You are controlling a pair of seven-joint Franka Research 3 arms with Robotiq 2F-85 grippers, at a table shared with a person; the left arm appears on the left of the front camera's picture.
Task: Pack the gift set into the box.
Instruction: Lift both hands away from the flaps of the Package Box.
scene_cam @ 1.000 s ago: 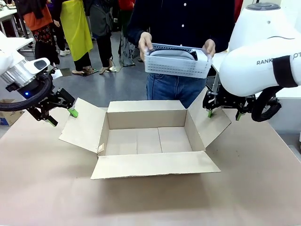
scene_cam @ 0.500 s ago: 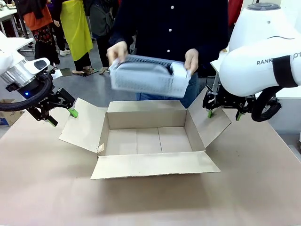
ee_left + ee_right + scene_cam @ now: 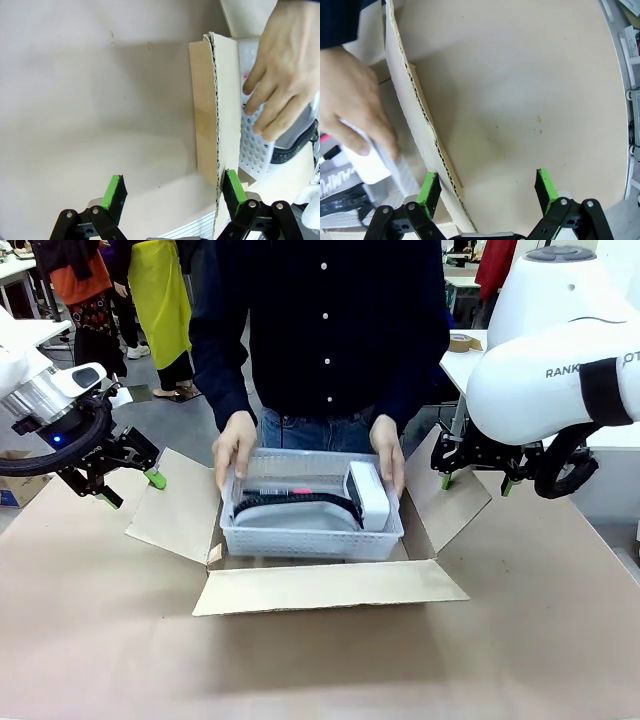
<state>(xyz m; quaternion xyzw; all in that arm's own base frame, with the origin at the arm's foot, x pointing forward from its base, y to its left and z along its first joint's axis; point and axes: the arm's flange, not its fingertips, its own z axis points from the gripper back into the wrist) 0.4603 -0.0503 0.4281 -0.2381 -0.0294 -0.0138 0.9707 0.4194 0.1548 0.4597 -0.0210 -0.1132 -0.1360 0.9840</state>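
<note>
open hand point(image 3: 172, 181) astride box flap point(image 3: 228, 100), basket point(image 3: 253, 150) beyond

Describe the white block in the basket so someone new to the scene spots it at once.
Find the open cardboard box mid-table; the white perforated basket is inside it. The white block lies at the basket's end toward the robot's right, beside the black curved band: the only solid, straight-edged white piece there.

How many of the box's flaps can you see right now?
3. The left flap splays by the left tool, the right flap by the right tool, and the near flap lies toward the camera. A far flap may be hidden behind the basket.
</note>
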